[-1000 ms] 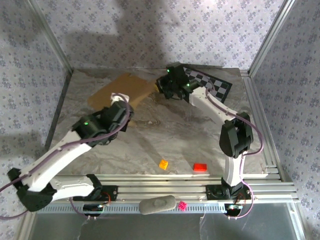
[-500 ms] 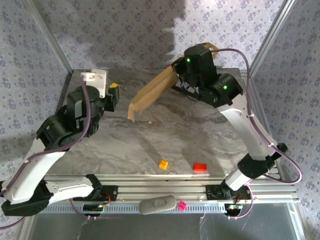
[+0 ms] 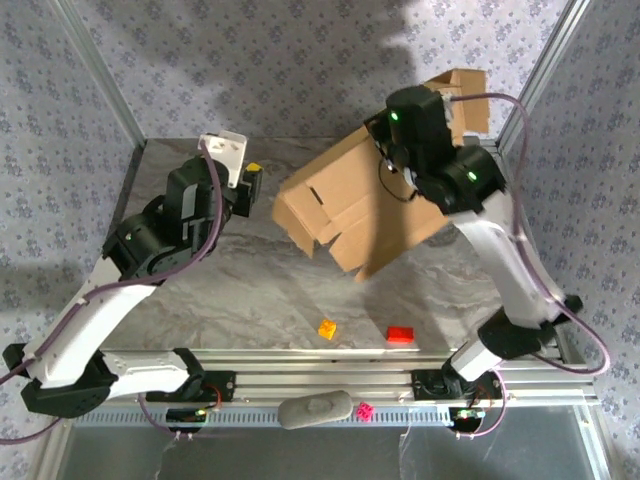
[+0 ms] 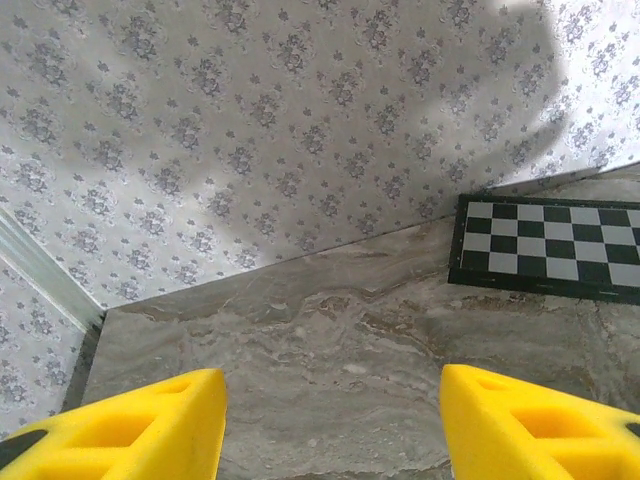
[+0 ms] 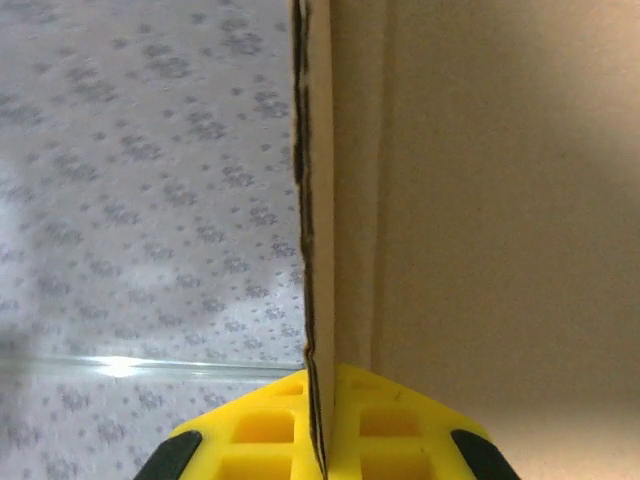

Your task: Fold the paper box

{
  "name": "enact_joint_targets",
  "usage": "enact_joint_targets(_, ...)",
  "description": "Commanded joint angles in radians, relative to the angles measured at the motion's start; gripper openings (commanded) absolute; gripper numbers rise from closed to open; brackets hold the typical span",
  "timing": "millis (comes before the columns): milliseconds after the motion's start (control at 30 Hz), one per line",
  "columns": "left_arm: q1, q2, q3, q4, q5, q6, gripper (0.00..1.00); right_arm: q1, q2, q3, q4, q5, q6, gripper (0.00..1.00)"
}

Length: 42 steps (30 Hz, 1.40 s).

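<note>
My right pincer (image 5: 318, 440) is clamped on one open brown corrugated cardboard box with flaps, which hangs tilted above the right half of the grey marbled worktop (image 3: 250, 285), partly hidden behind my wrist. My left pincer (image 4: 332, 410) hangs open and empty at far left, facing one black-and-white checkered board (image 4: 545, 250) cut off by the frame. Two small blocks lie near the front: an orange block (image 3: 327, 328) and a red block (image 3: 400, 334).

Raised paper box (image 3: 350, 205) blocks centre-right; orange block (image 3: 327, 328), red block (image 3: 400, 335) nr front edge; table (image 3: 230, 290) left free.
</note>
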Motion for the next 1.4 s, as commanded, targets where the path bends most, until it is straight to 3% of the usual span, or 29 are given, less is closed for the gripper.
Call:
enact_joint_targets(0,0.001,0.003,0.027,-0.042,0.009,-0.070,0.58,-0.105,0.158,-0.087,0.196,-0.287,0.192,0.00)
enact_joint_targets(167,0.000,-0.027,-0.026,-0.096,0.035,-0.177,0.57,-0.192,0.351,-0.190,0.623,-0.550,0.256,0.00)
enact_joint_targets(267,0.001,-0.047,-0.059,-0.138,0.054,-0.236,0.57,-0.225,0.421,-0.259,0.789,-0.655,0.288,0.00)
enact_joint_targets(500,0.003,-0.084,-0.120,-0.187,0.072,-0.341,0.57,-0.257,0.409,-0.505,1.237,-0.694,0.306,0.00)
enact_joint_targets(767,0.085,0.000,-0.042,-0.187,0.197,-0.429,0.58,-0.259,0.343,-0.706,1.365,-0.697,0.357,0.00)
enact_joint_targets(967,0.251,0.078,0.012,-0.240,0.368,-0.535,0.58,-0.213,0.257,-0.831,1.497,-0.611,0.367,0.00)
enact_joint_targets(1200,0.469,0.086,0.038,-0.205,0.606,-0.695,0.57,-0.109,0.303,-0.755,1.529,-0.533,0.388,0.00)
enact_joint_targets(1367,0.526,0.153,0.099,-0.205,0.771,-0.799,0.57,-0.074,0.365,-0.672,1.471,-0.511,0.381,0.00)
